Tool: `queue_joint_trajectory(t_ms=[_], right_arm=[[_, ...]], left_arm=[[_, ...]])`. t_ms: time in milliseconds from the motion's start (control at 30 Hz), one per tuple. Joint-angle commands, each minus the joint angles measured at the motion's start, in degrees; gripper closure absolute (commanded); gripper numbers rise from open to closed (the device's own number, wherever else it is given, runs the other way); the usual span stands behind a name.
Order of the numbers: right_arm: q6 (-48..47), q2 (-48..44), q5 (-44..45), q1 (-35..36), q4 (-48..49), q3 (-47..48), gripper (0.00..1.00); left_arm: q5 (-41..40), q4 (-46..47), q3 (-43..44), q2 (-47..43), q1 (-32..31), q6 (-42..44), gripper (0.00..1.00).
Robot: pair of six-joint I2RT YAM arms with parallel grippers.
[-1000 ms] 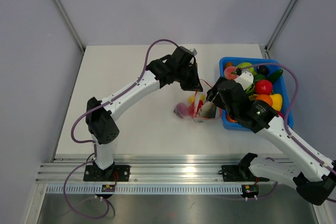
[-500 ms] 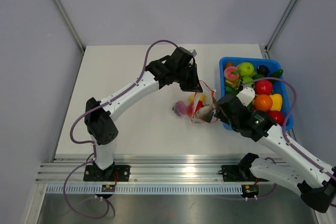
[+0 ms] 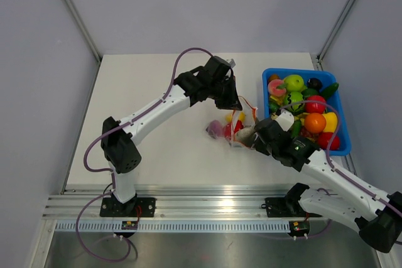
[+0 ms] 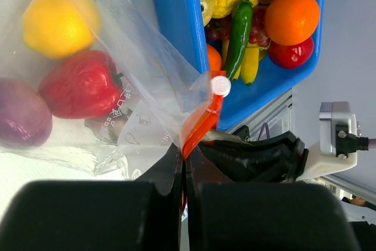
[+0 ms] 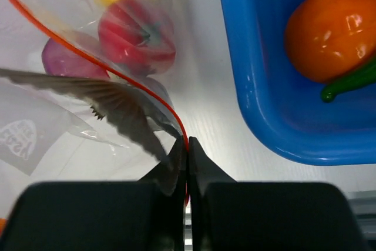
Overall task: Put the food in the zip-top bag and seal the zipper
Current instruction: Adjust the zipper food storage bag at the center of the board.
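Note:
The zip-top bag (image 3: pixel 231 128) lies on the table left of the bin, clear, with its zipper (image 4: pixel 202 123) an orange-red strip along the mouth. Inside it are food pieces: a yellow fruit (image 4: pixel 59 22), a red pepper (image 4: pixel 82 83) and a purple piece (image 4: pixel 20 116). My left gripper (image 4: pixel 186 152) is shut on one end of the zipper, just below the white slider (image 4: pixel 221 86). My right gripper (image 5: pixel 187 144) is shut on the thin red zipper line (image 5: pixel 117 74) at the other side of the mouth. From above, the left gripper (image 3: pixel 235 105) and right gripper (image 3: pixel 253 135) flank the mouth.
A blue bin (image 3: pixel 295 71) at the right holds several more toy foods, among them an orange (image 5: pixel 329 30), a green chilli (image 4: pixel 238 30) and a red ball (image 3: pixel 315 105). Its wall (image 5: pixel 252 57) runs close to the right gripper. An aluminium rail (image 3: pixel 207 206) borders the near edge.
My right gripper has come down and toward the near edge at the bag's mouth and has shut on the zipper. The left arm has held still, shut throughout.

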Motion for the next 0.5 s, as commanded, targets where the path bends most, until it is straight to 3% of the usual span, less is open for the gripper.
queue_joint_trajectory(t_ms=[0, 100, 167, 267, 333, 467], right_arm=[[-0.4, 1.2, 3.0, 0.5, 2.9, 5.1, 1.0], [-7.1, 3.5, 5.8, 0.5, 1.2, 16.3, 1.0], [-11.9, 5.0, 3.7, 0.5, 1.4, 24.8, 1.0], [-15.1, 7.7, 0.6, 0.5, 2.8, 29.6, 1.0], [-15.9, 9.7, 0.9, 0.5, 4.4, 28.2, 1.0], [-15.6, 17.2, 0.6, -1.8, 5.7, 21.3, 1.0]], left_arm=[[1.2, 1.6, 0.8, -4.2, 1.3, 1.3, 1.0], [2.5, -1.0, 3.1, -4.8, 4.8, 5.2, 1.0], [0.3, -7.1, 9.7, -4.3, 6.7, 9.8, 1.0], [-3.4, -13.0, 16.3, -3.9, 7.2, 14.4, 1.0], [-3.5, -12.9, 14.5, -5.1, 7.2, 15.1, 1.0], [-1.5, -7.9, -0.1, -6.4, 7.2, 14.8, 1.0]])
